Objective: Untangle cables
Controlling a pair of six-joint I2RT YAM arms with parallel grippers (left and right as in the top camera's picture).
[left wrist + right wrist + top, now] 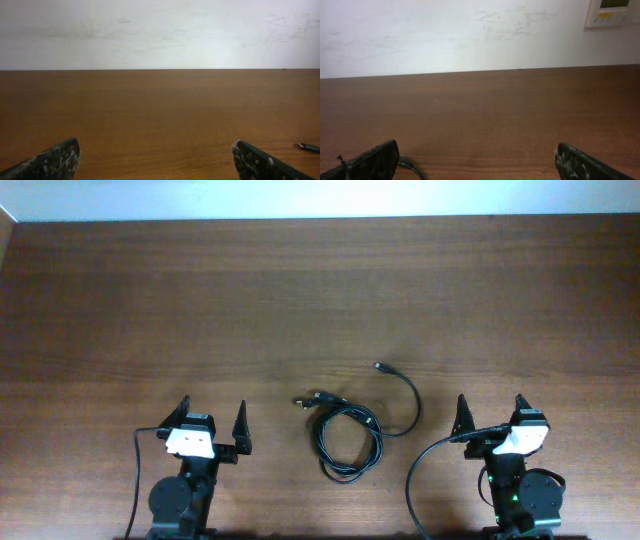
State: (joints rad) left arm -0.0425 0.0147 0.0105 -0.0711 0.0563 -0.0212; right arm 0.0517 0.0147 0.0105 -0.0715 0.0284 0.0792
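The left gripper (212, 408) sits near the front edge of the table (320, 290). Its two fingers are wide apart and there is nothing between them. In its own wrist camera the left gripper (155, 145) shows as two dark fingers (57, 160) at the bottom corners, with only bare brown wood in the gap. The right gripper (491, 405) sits near the same front edge, on the other side. Its fingers are wide apart too, and it holds nothing. In its own camera the right gripper (477, 146) also has only bare wood in the gap. A bit of black cord (409, 164) peeks out by one of its fingers (375, 160), but I cannot tell which cord it is. The cables (322, 405) lie on the table between the two grippers, and neither gripper is touching them. They are thin and black. Most of them are curled in a round loop, with the strands lying over each other. Some small plugs (310, 399) bunch up at the top left of the loop. One cord swings out to the right in a big curve, and its plug end (381, 367) lies alone, farther back on the table. A small plug tip (307, 146) shows at the right edge of the left wrist view. A thick black wire (137, 470) hangs from the left arm, and another thick wire (412, 480) from the right arm. Behind the table is a white wall (445, 35) with a pale panel (614, 12) on it.
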